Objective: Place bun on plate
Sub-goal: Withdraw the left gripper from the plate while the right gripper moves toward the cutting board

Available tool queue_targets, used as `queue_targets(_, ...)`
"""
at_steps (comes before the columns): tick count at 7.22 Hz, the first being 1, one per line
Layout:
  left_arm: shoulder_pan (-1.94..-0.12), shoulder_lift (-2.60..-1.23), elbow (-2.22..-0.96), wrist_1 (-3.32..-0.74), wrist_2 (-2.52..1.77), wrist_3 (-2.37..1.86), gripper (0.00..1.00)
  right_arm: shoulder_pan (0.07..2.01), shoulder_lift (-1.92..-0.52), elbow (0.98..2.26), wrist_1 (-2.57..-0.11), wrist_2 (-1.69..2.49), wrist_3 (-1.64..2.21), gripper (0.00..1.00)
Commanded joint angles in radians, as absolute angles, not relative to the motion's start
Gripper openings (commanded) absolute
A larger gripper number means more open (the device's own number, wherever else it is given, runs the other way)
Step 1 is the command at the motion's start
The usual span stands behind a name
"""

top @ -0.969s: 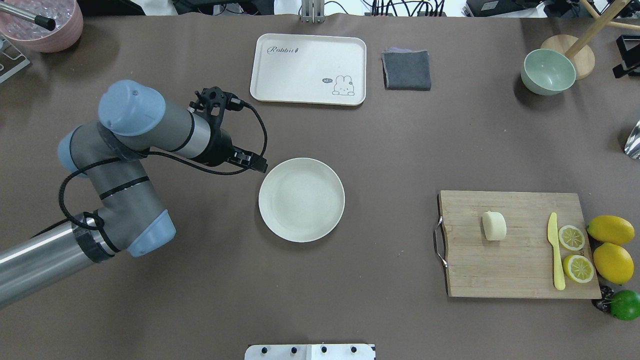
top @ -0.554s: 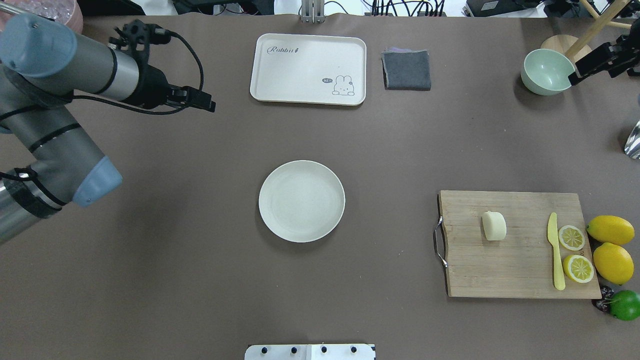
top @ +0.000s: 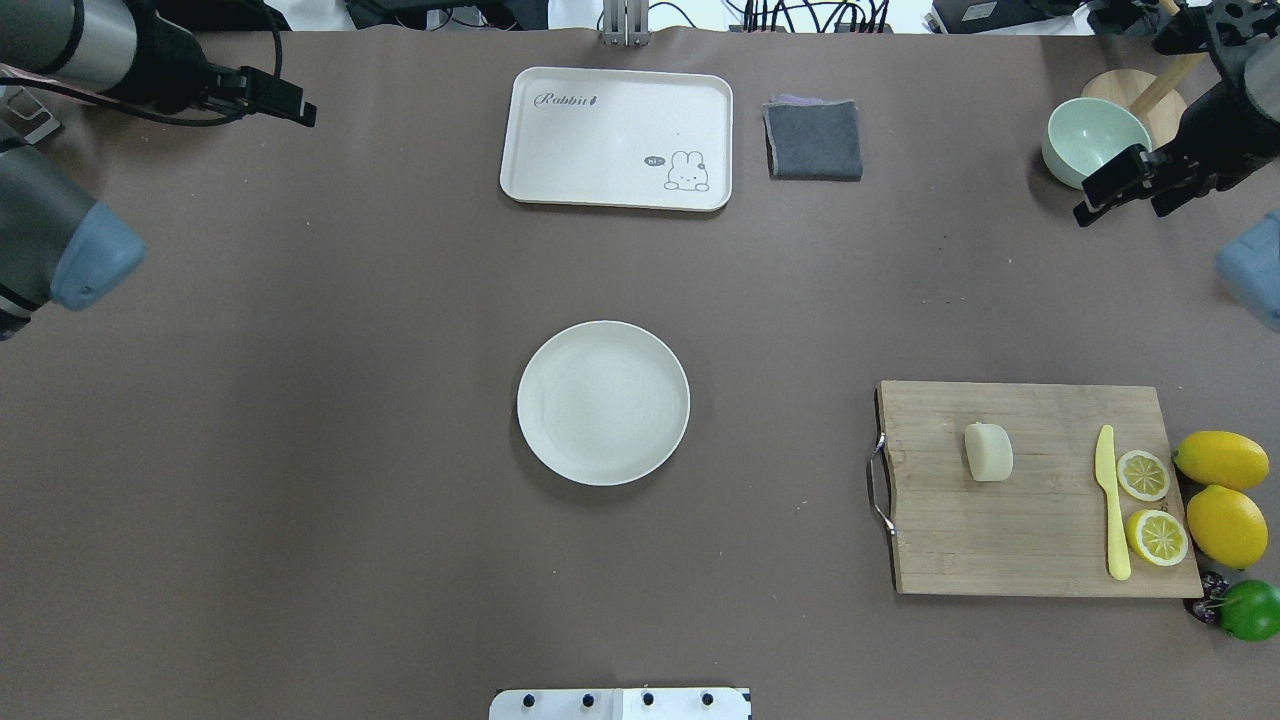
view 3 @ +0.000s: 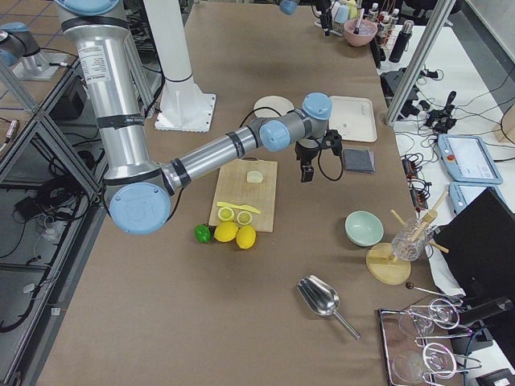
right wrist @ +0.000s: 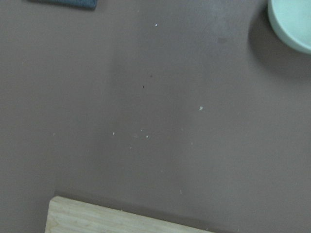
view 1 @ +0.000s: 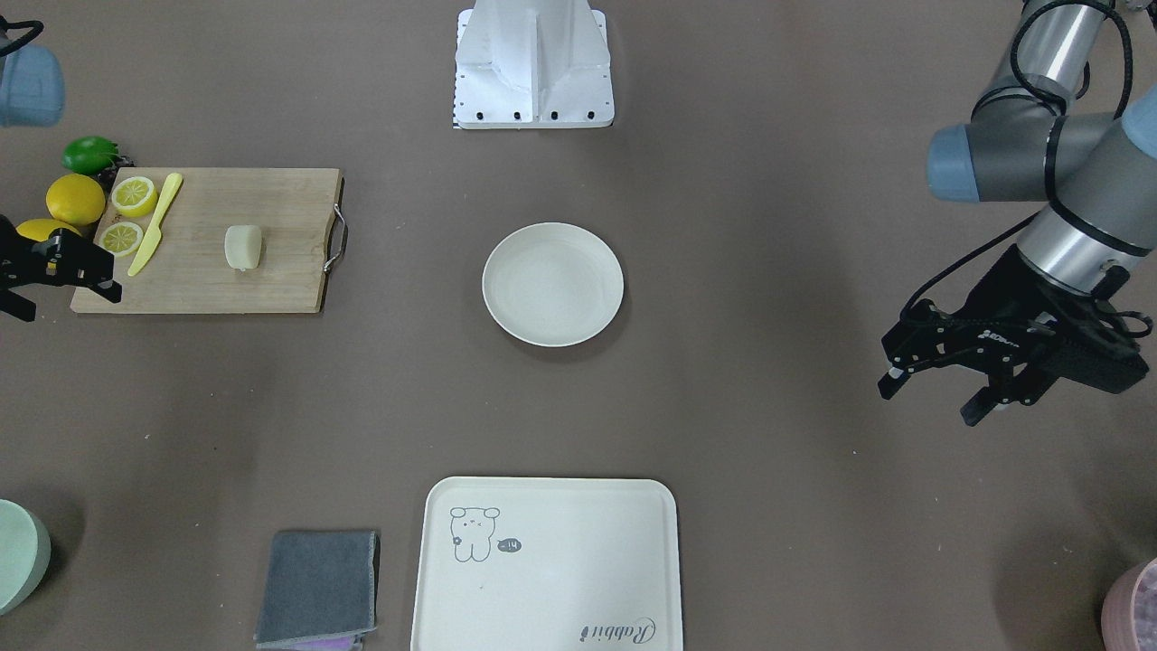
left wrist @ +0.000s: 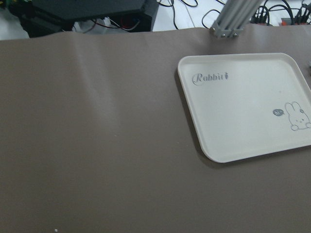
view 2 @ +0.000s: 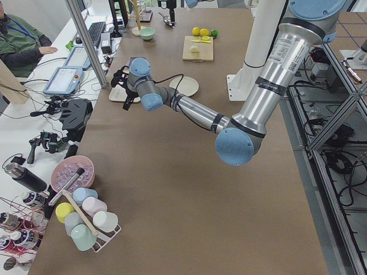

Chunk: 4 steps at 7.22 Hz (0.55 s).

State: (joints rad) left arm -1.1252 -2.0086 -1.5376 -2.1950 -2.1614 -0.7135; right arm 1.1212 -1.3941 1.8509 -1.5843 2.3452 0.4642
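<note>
The bun point(top: 988, 452), a small pale cream lump, lies on the wooden cutting board point(top: 1040, 530) at the right; it also shows in the front view point(view 1: 243, 246). The plate point(top: 603, 402), round, off-white and bare, sits at the table's middle point(view 1: 552, 284). My right gripper point(top: 1120, 210) hangs open and holds nothing beside the green bowl, well behind the board point(view 1: 68, 303). Far from both, my left gripper point(view 1: 931, 400) is open with nothing in it, at the back left point(top: 295, 110).
On the board lie a yellow knife point(top: 1110, 500) and two lemon slices point(top: 1143, 475); whole lemons point(top: 1222, 460) and a lime point(top: 1250, 610) lie beside it. A rabbit tray point(top: 617, 138), grey cloth point(top: 813, 140) and green bowl point(top: 1095, 142) line the back.
My left arm has pulled away from the plate's left side to the back left corner. The right arm has come into view at the back right, by the green bowl.
</note>
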Motion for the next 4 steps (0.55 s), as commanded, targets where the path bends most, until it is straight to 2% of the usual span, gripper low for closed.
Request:
queue_targets(1, -1.158, -2.009, -1.526, -2.194, -2.163, -0.692, 0.98, 0.978, -1.431, 1.885, -1.556, 2.341, 0.558, 1.0)
queue_targets(2, -1.164, -2.0, -1.529, -2.2, -2.164, -0.695, 0.98, 0.859, -1.478, 1.875, -1.461, 2.248, 0.636, 1.0)
queue_targets(4, -1.164, -1.974, -1.54, -2.207, -2.163, -0.704, 0.98, 0.745, -1.523, 1.841, -1.246, 2.2, 0.835, 1.0)
